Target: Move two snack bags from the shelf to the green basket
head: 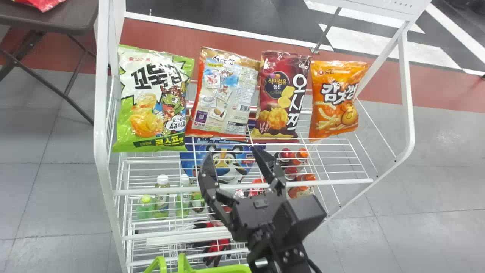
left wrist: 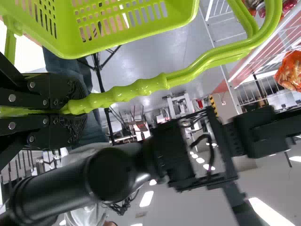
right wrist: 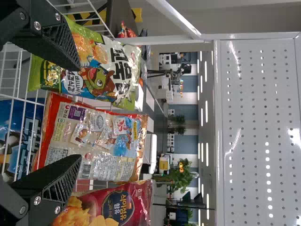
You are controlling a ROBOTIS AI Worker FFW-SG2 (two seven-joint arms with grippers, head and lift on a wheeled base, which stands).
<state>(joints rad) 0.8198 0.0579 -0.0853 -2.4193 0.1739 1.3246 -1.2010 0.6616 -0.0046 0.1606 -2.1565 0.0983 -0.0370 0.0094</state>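
Note:
My right gripper (head: 232, 161) stands open over the shelf's front part, its fingers pointing at the silver-and-red snack bag (head: 226, 96). In the right wrist view the right gripper (right wrist: 77, 113) has that bag (right wrist: 94, 139) beyond the gap between its fingers, not touching. The green snack bag (head: 151, 102) stands to its left, the dark red bag (head: 282, 94) and the orange bag (head: 335, 100) to its right. At the bottom edge shows the green basket (head: 227, 269). My left gripper (left wrist: 70, 106) is shut on the handle of the basket (left wrist: 127, 40).
The white wire shelf (head: 242, 186) has a front rail and side frames (head: 101, 125) around the bags. Bottles (head: 162, 195) and a blue package (head: 223, 159) lie on the level below. A dark table (head: 57, 17) stands at the far left.

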